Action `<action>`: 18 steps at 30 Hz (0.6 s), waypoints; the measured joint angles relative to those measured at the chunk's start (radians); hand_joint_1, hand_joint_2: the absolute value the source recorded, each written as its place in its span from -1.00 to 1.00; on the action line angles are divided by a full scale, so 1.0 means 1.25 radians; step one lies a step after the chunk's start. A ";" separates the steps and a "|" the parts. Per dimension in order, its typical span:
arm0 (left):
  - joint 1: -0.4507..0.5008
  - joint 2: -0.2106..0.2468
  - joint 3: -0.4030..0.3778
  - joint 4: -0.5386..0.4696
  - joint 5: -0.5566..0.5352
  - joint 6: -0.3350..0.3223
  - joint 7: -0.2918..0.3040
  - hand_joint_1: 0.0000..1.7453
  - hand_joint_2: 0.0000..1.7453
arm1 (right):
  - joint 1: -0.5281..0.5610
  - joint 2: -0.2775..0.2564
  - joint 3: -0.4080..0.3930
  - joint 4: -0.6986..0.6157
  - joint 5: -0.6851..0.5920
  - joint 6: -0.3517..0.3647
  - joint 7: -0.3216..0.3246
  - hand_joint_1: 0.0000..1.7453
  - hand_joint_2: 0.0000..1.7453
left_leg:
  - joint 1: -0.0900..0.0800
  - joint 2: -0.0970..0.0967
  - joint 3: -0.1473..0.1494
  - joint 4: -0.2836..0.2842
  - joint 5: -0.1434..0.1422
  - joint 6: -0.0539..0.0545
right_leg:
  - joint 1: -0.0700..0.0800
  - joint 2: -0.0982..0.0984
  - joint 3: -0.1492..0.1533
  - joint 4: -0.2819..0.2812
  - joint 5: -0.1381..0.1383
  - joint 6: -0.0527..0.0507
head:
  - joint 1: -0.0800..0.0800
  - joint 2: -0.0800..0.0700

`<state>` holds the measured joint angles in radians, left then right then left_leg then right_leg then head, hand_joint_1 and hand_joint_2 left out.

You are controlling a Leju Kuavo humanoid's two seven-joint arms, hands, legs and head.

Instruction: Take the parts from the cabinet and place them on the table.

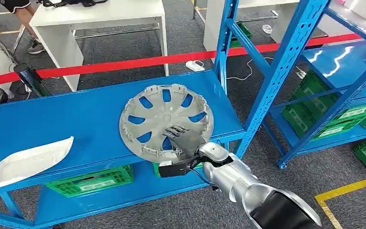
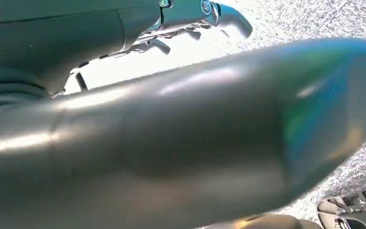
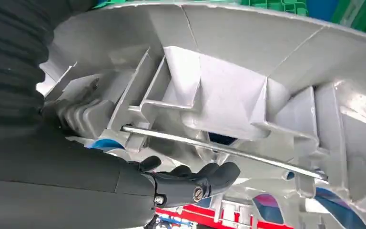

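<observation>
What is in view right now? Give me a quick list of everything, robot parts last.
Wheel cover: one, silver-grey, lying on the blue shelf, overhanging its front edge.
White panel: one, on the same shelf, at its left end.
Shelving racks: two, blue, one in front, one further right.
Crates: several, green, on the lower shelves of both racks.
Barrier tape: one, red, behind the racks.
Tables: two, white, beyond the tape.
Person: one, legs only, by the left table.
Right robot hand: dark, fingers on the wheel cover's near rim.
</observation>
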<state>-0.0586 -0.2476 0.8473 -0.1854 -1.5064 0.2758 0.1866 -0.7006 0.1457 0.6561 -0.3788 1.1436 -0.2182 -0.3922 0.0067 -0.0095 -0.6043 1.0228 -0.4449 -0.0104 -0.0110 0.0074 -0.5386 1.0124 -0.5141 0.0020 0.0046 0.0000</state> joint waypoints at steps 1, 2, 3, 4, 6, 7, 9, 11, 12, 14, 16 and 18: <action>0.000 0.000 0.000 0.000 0.000 0.000 -0.001 -1.00 -1.00 | 0.000 0.000 0.000 0.000 0.001 0.000 0.000 -1.00 1.00 | 0.000 0.000 0.000 0.000 0.000 0.000 | 0.000 0.000 0.000 0.000 0.000 0.000 | 0.000 0.000; 0.000 0.000 0.000 0.000 0.000 0.000 -0.001 -1.00 -1.00 | 0.000 0.000 0.000 0.000 0.002 0.000 0.000 -1.00 1.00 | 0.000 0.000 0.000 0.000 0.000 0.000 | 0.000 0.000 0.000 0.000 0.000 0.000 | 0.000 0.000; 0.000 0.000 0.000 0.000 0.000 0.000 -0.001 -1.00 -1.00 | 0.000 0.000 0.000 0.000 0.003 0.000 0.000 -1.00 1.00 | 0.000 0.000 0.000 0.000 0.000 0.000 | 0.000 0.000 0.000 0.000 0.000 0.000 | 0.000 0.000; 0.000 0.000 0.000 0.000 0.000 0.000 -0.001 -1.00 -1.00 | 0.000 0.000 0.001 0.000 0.004 0.000 0.000 -1.00 1.00 | 0.000 0.000 0.000 0.000 0.000 0.000 | 0.000 0.000 0.000 0.000 0.000 0.000 | 0.000 0.000; 0.000 0.000 0.000 0.000 0.000 0.000 -0.001 -1.00 -1.00 | 0.000 0.000 0.001 0.000 0.004 0.000 0.000 -1.00 1.00 | 0.000 0.000 0.000 0.000 0.000 0.000 | 0.000 0.000 0.000 0.000 0.000 0.000 | 0.000 0.000; 0.000 0.000 0.000 0.000 0.000 0.000 -0.001 -1.00 -1.00 | 0.000 0.000 0.001 0.000 0.004 0.000 0.000 -1.00 1.00 | 0.000 0.000 0.000 0.000 0.000 0.000 | 0.000 0.000 0.000 0.000 0.000 0.000 | 0.000 0.000; 0.000 0.000 0.000 0.000 0.000 0.000 -0.001 -1.00 -1.00 | 0.000 0.000 0.001 0.000 0.004 0.000 0.000 -1.00 1.00 | 0.000 0.000 0.000 0.000 0.000 0.000 | 0.000 0.000 0.000 0.000 0.000 0.000 | 0.000 0.000; 0.000 0.000 0.000 0.000 0.000 0.000 -0.001 -1.00 -1.00 | 0.000 0.000 0.002 0.000 0.004 0.000 0.000 -1.00 1.00 | 0.000 0.000 0.000 0.000 0.000 0.000 | 0.000 0.000 0.000 0.000 0.000 0.000 | 0.000 0.000; 0.000 0.000 0.000 0.000 0.000 0.000 -0.001 -1.00 -1.00 | 0.000 0.000 0.002 0.000 0.004 0.000 0.000 -1.00 1.00 | 0.000 0.000 0.000 0.000 0.000 0.000 | 0.000 0.000 0.000 0.000 0.000 0.000 | 0.000 0.000; 0.000 0.000 0.000 0.000 0.000 0.000 -0.001 -1.00 -1.00 | 0.000 0.000 0.002 0.000 0.004 0.000 0.001 1.00 1.00 | 0.000 0.000 0.000 0.000 0.000 0.000 | 0.000 0.000 0.000 0.000 0.000 0.000 | 0.000 0.000; 0.000 0.000 0.000 0.000 0.000 0.000 -0.001 -1.00 -1.00 | 0.000 -0.001 0.003 0.000 0.005 0.000 0.002 1.00 1.00 | 0.000 0.000 0.000 0.000 0.000 0.000 | 0.000 0.000 0.000 0.000 0.000 0.000 | 0.000 0.000; 0.000 0.000 0.000 0.000 -0.001 0.000 -0.002 -1.00 -1.00 | -0.001 -0.003 0.005 0.000 0.009 0.006 0.005 1.00 1.00 | 0.000 0.000 0.000 0.000 0.000 0.000 | 0.000 0.000 0.000 0.000 0.000 0.000 | 0.000 0.000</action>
<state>-0.0587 -0.2480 0.8473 -0.1854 -1.5072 0.2762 0.1835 -0.7022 0.1423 0.6630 -0.3788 1.1551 -0.2102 -0.3860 0.0067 -0.0096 -0.6042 1.0228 -0.4449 -0.0104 -0.0110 0.0074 -0.5386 1.0124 -0.5141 0.0020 0.0046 0.0000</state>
